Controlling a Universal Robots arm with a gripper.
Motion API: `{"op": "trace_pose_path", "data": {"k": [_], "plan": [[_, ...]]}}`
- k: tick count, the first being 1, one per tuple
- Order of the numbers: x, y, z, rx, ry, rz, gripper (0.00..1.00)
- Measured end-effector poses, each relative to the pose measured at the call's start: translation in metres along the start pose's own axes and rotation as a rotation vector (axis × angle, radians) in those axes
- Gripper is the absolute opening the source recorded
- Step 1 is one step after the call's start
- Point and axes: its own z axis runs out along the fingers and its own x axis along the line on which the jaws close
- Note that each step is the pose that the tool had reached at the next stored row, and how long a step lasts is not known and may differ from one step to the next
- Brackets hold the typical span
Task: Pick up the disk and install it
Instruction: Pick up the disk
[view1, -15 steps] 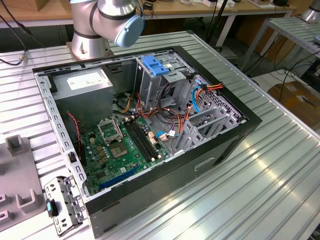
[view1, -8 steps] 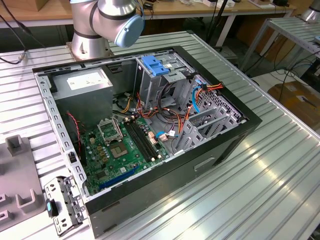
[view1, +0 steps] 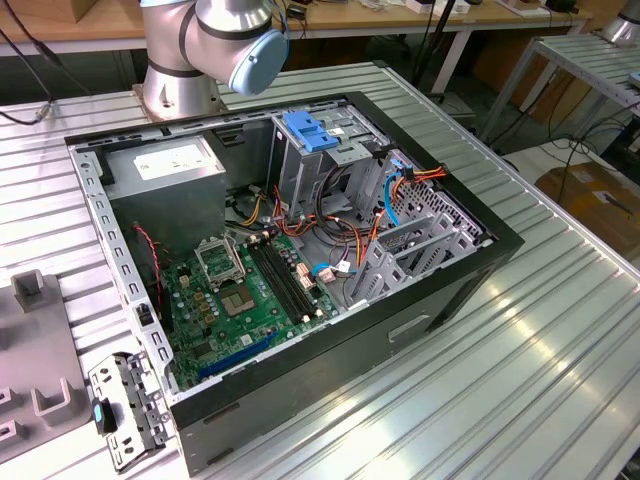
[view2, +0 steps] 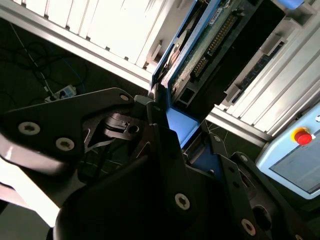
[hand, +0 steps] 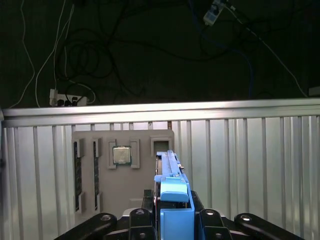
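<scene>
Two black fingers (hand: 141, 219) of the gripper (hand: 172, 222) clamp the disk (hand: 172, 195), one on each side of its blue carrier. In the first wrist view the disk is seen edge-on. Its long axis runs straight out from the gripper, toward the gripper's twelve o'clock, and its broad faces are turned away from the camera. Its near end sits between the fingers; just where their pads meet it is lost in shadow. Past it lies the ribbed table (hand: 250, 165), carrying a grey tray (hand: 122, 192) with a processor (hand: 121, 155) and memory sticks (hand: 78, 175). The disk covers part of the tray's edge.

In the second wrist view the gripper (view2: 172, 122) holds one end of the disk (view2: 197, 55), whose green circuit-board face shows. Its far end is cut off by the picture's edge.

In the exterior view an open computer case (view1: 420, 320) lies on its side on the table. The arm (view1: 210, 45) is at its eleven o'clock, cut off above, and a blue latch (view1: 312, 130) sits inside toward twelve o'clock.
</scene>
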Motion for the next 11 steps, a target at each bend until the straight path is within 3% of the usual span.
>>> {"op": "trace_pose_path", "data": {"k": [11], "plan": [[0.0,0.0,-0.0162,-0.001,0.0,0.0,0.37]]}}
